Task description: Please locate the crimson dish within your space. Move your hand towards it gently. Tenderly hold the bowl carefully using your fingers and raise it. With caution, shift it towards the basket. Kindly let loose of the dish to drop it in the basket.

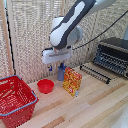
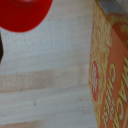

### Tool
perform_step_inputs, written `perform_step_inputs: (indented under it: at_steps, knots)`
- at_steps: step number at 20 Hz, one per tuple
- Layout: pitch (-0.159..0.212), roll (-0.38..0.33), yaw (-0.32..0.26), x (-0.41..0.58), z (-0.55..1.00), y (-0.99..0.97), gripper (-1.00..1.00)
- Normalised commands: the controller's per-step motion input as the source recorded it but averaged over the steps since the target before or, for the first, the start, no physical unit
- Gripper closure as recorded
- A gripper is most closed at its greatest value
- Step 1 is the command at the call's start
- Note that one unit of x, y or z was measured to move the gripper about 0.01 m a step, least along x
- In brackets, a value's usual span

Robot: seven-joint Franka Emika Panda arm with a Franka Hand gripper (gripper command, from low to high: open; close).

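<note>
Small red bowl (image 1: 45, 86) sits upright on the table beside the red wire basket (image 1: 16, 99).

Pale wooden table (image 1: 95, 102) — basket (image 1: 15, 100), red bowl (image 1: 45, 86), blue cup (image 1: 60, 74), orange box (image 1: 72, 81), toaster oven (image 1: 112, 56).

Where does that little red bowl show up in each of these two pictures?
Exterior view: the red bowl sits on the wooden table, between the basket and the orange box.
Wrist view: the red bowl fills one corner, cut off by the picture's edge.
Shared landmark: the orange box, close beside the bowl in both.
</note>
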Motion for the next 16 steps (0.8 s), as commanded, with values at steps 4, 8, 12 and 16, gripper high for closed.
perform_step_inputs:
  at_steps: [4,8,12,16]
  knots:
    - [-0.005,-0.081,0.114,0.284,-0.45,0.15,-1.0]
    - [0.0,-0.085,0.125,0.303,-0.48,0.09,-1.0]
    - [0.0,-0.126,0.126,0.274,-0.43,0.18,-1.0]
    - [0.01,-0.171,0.113,0.277,-0.37,0.29,1.0]
